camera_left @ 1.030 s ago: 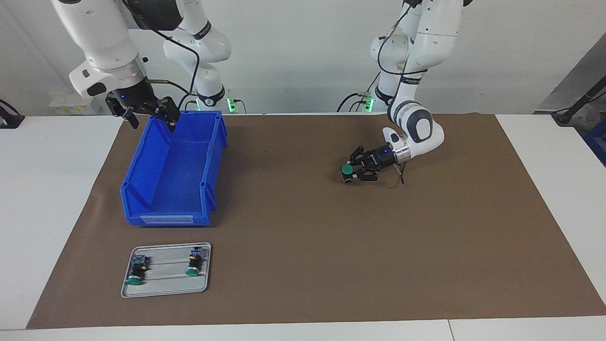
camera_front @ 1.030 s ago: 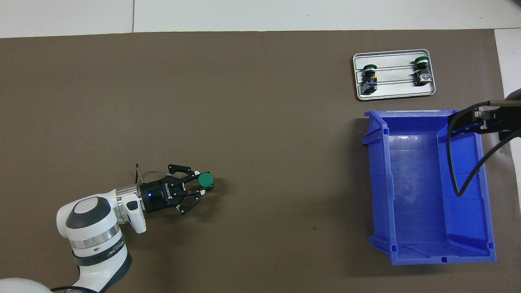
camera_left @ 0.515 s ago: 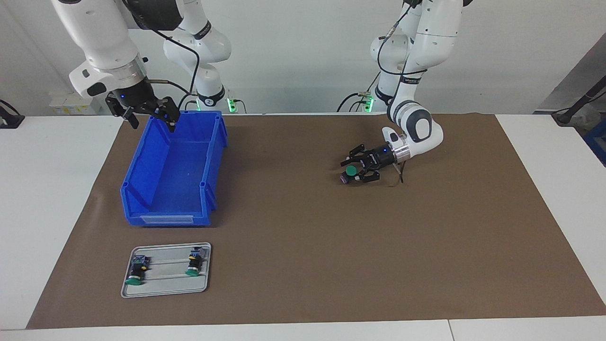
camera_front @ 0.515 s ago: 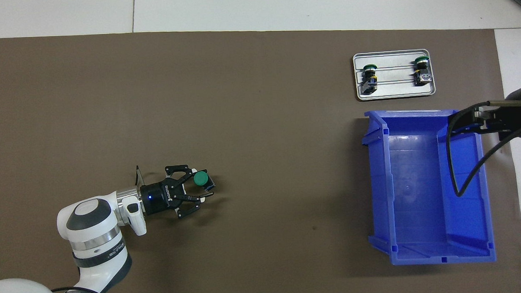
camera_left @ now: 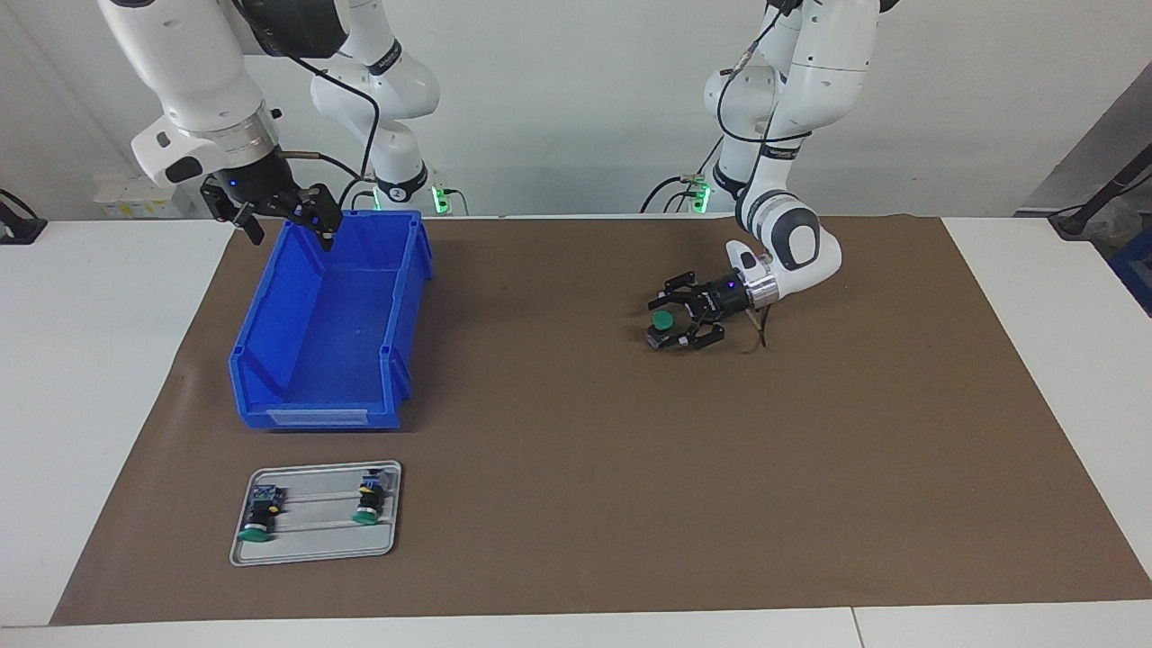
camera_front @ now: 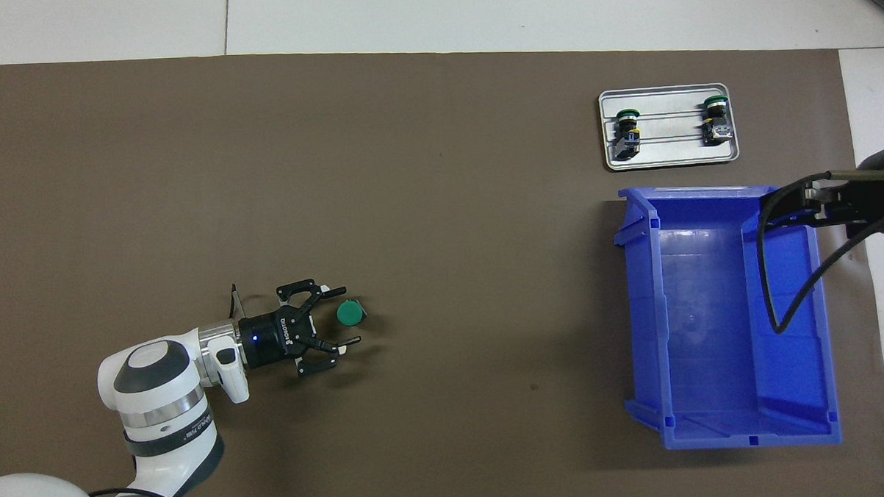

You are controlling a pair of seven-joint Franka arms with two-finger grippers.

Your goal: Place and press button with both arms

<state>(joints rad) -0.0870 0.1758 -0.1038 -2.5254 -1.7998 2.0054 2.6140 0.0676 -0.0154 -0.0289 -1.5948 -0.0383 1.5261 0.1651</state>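
Note:
The button (camera_left: 662,321) (camera_front: 351,313) stands on the brown mat (camera_left: 576,468) with its green cap up, toward the left arm's end of the table. My left gripper (camera_left: 673,317) (camera_front: 350,315) lies low along the mat, open. One finger is on each side of the button and neither touches it. My right gripper (camera_left: 286,227) hangs open and holds nothing, above the blue bin (camera_left: 261,315) (camera_front: 639,322), toward the bin's end farthest from the robots. In the overhead view only part of the right gripper (camera_front: 826,200) shows.
A small metal tray (camera_left: 315,542) (camera_front: 670,151) lies on the mat just farther from the robots than the bin. It holds two more green-capped buttons (camera_left: 255,520) (camera_left: 366,504). Nothing lies inside the bin. White tabletop borders the mat.
My left gripper has opened and let go of the button, then drawn back a little toward its arm. The button now rests on the mat. The right arm has not moved.

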